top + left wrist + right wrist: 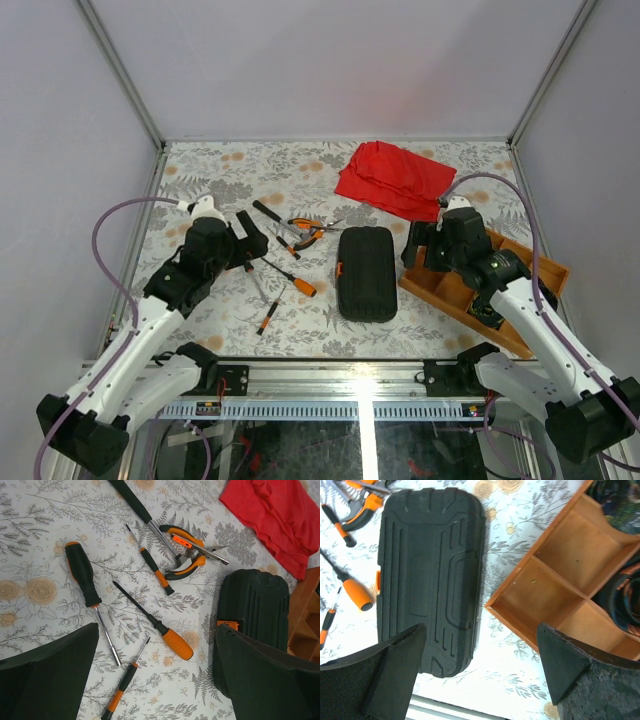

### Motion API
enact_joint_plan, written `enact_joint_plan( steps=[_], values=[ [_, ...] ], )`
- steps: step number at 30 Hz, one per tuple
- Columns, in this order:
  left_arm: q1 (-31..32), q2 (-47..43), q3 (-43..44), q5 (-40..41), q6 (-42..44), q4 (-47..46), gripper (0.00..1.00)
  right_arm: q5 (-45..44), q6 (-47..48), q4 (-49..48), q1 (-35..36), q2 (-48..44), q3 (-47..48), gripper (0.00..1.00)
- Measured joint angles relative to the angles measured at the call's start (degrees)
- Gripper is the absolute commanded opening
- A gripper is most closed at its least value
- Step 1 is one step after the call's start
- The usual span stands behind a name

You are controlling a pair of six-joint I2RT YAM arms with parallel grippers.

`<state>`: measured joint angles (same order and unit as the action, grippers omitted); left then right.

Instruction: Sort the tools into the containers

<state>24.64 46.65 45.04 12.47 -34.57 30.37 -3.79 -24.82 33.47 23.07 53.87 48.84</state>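
A table [215,165] under a pale sheet printed with grey leaves and tan flowers fills the booth in front of me. Plain off-white panels close it in: a back panel [330,60], a left panel [55,150] and a right panel [595,140], joined by slim metal posts [122,72]. A silver rail [330,373] lines the near edge, glinting in soft, even light.

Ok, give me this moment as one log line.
left claw: open, over tools | right claw: open, near case | case: shut | tools: loose on table
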Motion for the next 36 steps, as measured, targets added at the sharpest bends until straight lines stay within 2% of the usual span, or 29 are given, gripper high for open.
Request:
enact_joint_plan(
  steps=[3,14,21,28,36],
  values=[
    [0.00,3.58,0.00,-1.40,0.07,-1.07,1.00,3.13,0.37,-1.09,-0.04,1.84,-0.09,0.96],
    [0.00,16.63,2.40,-7.91,0.07,-3.78,1.00,11.06,-3.50,-10.78,-0.09,9.88,-5.46,0.78],
    [0.20,20.11,3.23,-11.23,-0.20,-7.67,1.00,13.88,-8.28,-18.78,-0.09,12.44,-10.54,0.70],
    [5.81,23.87,3.17,-12.04,-2.14,-13.00,1.00,15.37,-10.78,-23.71,-0.09,15.17,-12.61,0.65],
    [10.27,30.08,2.97,-12.04,-4.72,-18.93,0.97,14.80,-11.21,-24.33,-0.09,16.65,-13.07,0.60]
  ],
)
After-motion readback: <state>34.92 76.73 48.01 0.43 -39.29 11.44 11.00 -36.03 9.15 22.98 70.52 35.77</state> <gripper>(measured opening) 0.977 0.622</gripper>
